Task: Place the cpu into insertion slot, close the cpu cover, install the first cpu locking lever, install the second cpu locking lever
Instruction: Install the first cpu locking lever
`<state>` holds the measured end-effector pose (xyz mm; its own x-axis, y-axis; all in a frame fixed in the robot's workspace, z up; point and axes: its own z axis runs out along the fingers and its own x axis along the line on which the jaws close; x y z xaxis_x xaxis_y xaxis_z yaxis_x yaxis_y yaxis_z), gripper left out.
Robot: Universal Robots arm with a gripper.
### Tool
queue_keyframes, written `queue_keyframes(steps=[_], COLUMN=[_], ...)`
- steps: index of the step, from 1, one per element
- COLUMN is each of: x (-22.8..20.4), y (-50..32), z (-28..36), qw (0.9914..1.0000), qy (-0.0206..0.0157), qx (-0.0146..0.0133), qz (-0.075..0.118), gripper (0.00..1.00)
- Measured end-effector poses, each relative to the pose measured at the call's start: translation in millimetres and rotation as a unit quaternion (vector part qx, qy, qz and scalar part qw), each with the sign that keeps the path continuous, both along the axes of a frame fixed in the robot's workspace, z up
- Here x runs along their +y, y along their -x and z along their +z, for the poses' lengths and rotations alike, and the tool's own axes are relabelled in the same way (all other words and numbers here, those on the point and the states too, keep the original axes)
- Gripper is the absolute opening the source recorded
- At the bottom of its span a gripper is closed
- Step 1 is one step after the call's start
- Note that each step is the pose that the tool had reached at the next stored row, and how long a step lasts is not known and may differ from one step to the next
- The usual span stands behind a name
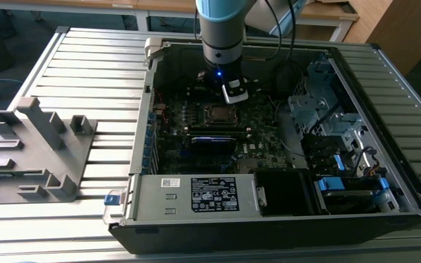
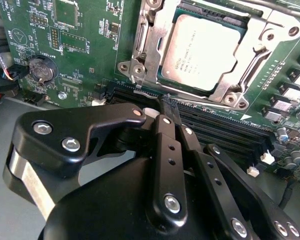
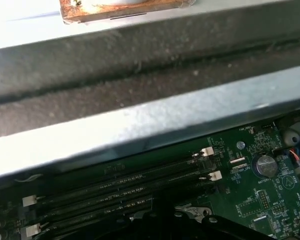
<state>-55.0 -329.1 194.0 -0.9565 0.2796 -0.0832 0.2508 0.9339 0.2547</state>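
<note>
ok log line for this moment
cpu: in insertion slot | cpu cover: down over cpu | gripper: shut, tip beside slot edge

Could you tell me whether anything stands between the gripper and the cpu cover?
Nothing visible does. In the second wrist view the gripper sits beside the cpu cover, which lies over the cpu; only board between.

Cpu (image 2: 202,50): flat pale silver-grey square w/ print on top, seated level in the insertion slot (image 1: 218,113), a dark square socket w/ silver rim near the motherboard's (image 1: 265,139) middle. Cpu cover (image 2: 151,47): silver metal frame, lying flat over cpu's edges, chip showing thru its cut-out.
</note>
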Motion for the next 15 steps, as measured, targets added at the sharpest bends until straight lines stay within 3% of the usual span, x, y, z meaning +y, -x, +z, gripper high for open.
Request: queue_keyframes(steps=[15], x=[-2.6], y=[-0.1], z=[-0.5], qw=[1.0], qy=[0.0], qx=[-0.0002], qz=[0.0], gripper=[0.11])
